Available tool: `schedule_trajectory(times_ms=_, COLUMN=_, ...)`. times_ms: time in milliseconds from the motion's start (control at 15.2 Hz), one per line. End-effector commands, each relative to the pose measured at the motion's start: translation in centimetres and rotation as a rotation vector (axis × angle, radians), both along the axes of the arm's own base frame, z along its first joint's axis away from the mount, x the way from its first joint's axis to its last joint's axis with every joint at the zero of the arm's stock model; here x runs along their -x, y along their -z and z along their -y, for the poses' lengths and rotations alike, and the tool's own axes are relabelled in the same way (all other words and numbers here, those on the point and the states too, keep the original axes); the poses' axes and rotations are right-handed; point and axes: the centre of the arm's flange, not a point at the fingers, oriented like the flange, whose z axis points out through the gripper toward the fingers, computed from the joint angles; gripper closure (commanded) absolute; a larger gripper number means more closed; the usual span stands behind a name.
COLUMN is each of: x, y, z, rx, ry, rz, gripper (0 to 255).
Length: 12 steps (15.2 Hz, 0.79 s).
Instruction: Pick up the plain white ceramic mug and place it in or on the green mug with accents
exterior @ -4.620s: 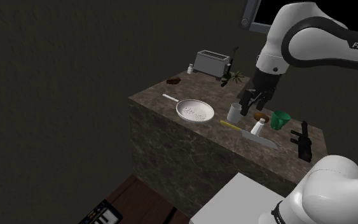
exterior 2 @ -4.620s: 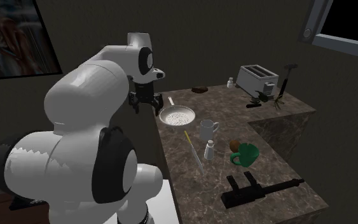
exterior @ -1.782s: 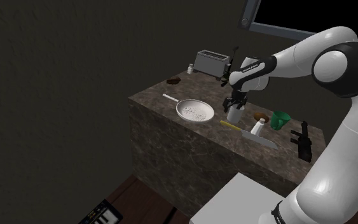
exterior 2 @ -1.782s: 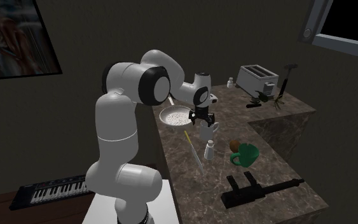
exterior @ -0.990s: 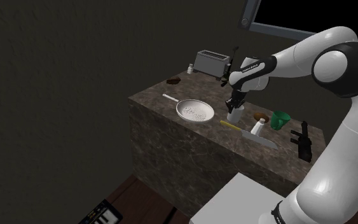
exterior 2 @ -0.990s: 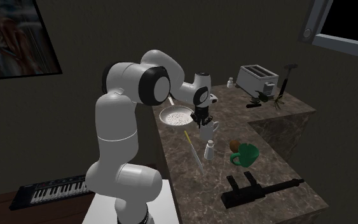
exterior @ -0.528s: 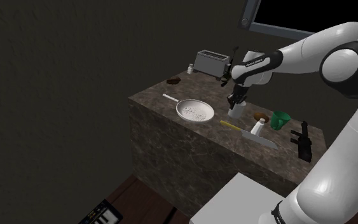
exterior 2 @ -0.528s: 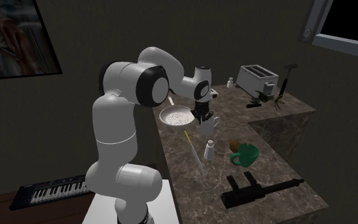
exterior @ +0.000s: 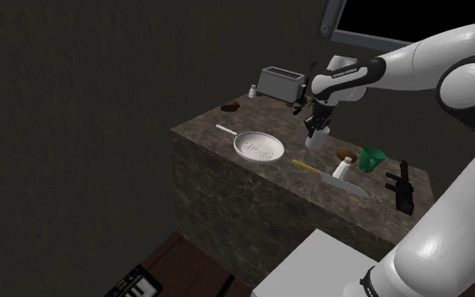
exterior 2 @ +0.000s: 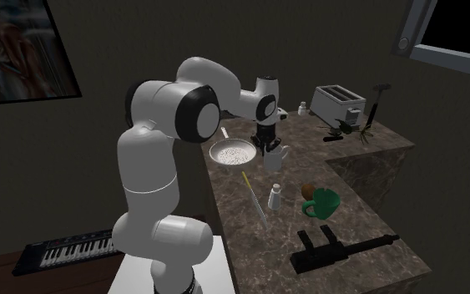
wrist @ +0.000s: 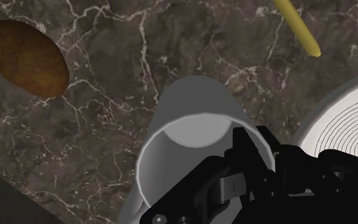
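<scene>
The dark marble table [exterior: 227,181] carries the things. The white arm [exterior: 412,63] reaches over it. Its end effector [exterior: 315,126] is clamped on the rim of the white mug [exterior: 315,141], holding it just above the table, near the green mug [exterior: 372,158].

The surface [wrist: 75,146] looks like polished dark brown stone veined with white. The mug [wrist: 190,108] is smooth, plain and matt, a pale grey-white. The claw [exterior: 315,128] is matt black. The brown lump [wrist: 25,57] has a mottled, rough-looking skin. The toaster [exterior: 279,83] looks like dull grey metal. The arm [exterior 2: 174,108] has glossy white shells.
</scene>
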Motion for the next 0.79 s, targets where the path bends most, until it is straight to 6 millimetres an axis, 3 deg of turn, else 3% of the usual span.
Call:
schedule_trajectory(times_ms=0, x=-0.1, y=-1.2, z=0.0, rx=0.0, ry=0.0, rz=0.0, gripper=255)
schedule_trajectory(times_ms=726, x=-0.1, y=-7.0, z=0.0, rx=0.0, ry=0.0, rz=0.0, gripper=255)
